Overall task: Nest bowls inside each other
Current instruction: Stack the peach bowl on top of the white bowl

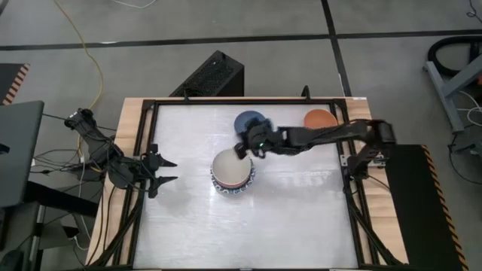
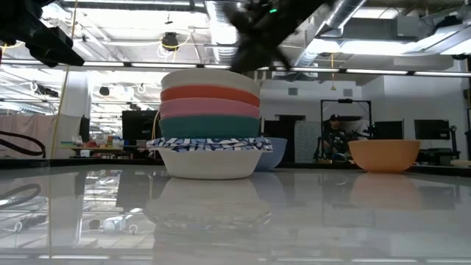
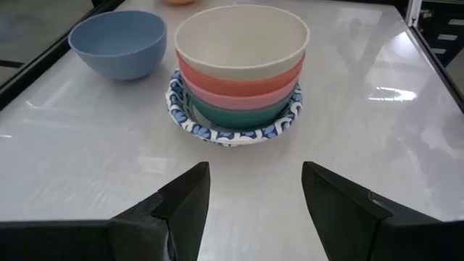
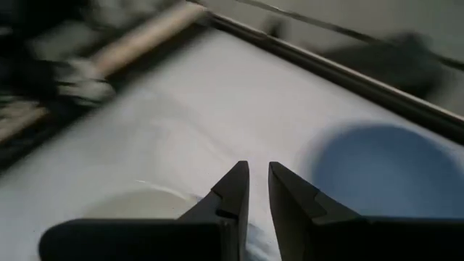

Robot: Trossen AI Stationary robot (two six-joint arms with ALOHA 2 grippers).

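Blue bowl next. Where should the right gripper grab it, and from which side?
Pinch the rim of the blue bowl, coming from above. It stands upright, empty and open-mouthed, apart from the stack, so one finger probably fits inside the wall. The right gripper hovers nearby.

The white table (image 1: 301,226) had a dark frame and wooden edges. On it stood a stack of bowls (image 1: 233,172) near the middle, a blue bowl (image 1: 251,120) just behind it, and an orange bowl (image 1: 320,118) near the far right edge.
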